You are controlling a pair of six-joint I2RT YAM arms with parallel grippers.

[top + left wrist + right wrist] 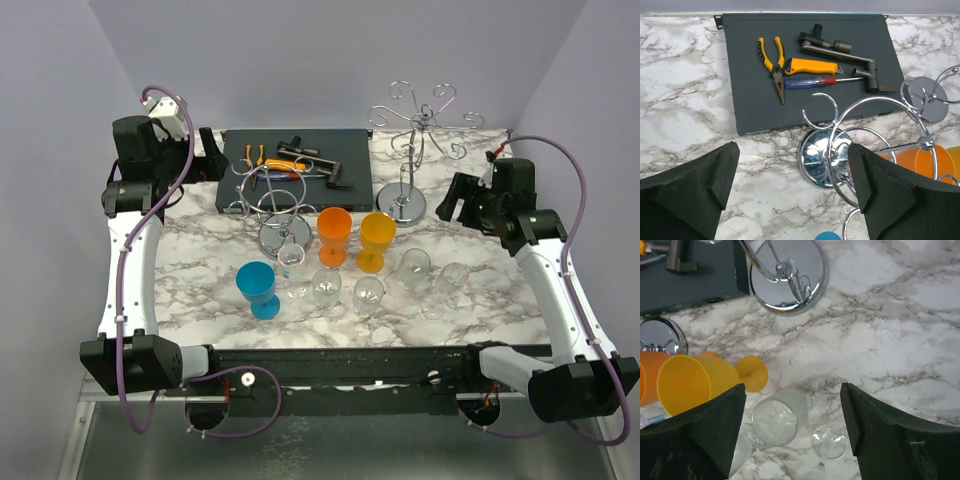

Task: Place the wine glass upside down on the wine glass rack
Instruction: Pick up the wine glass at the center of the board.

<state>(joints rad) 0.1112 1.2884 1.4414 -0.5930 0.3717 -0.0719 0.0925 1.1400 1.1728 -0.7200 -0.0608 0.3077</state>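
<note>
R gripper (792,390) open, empty, near wine glass (777,417), wrist cam: rack base (807,270), top cam: hooks (422,115)

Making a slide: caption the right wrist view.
Open right tool above a clear wine glass; yellow goblet and chrome rack base nearby.

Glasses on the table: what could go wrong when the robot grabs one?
The clear glasses stand crowded beside the yellow cup, so the open right gripper above them might knock a neighbour over. A smooth glass could slip while being turned upside down. The rack has thin wire hooks, easy to miss.
</note>
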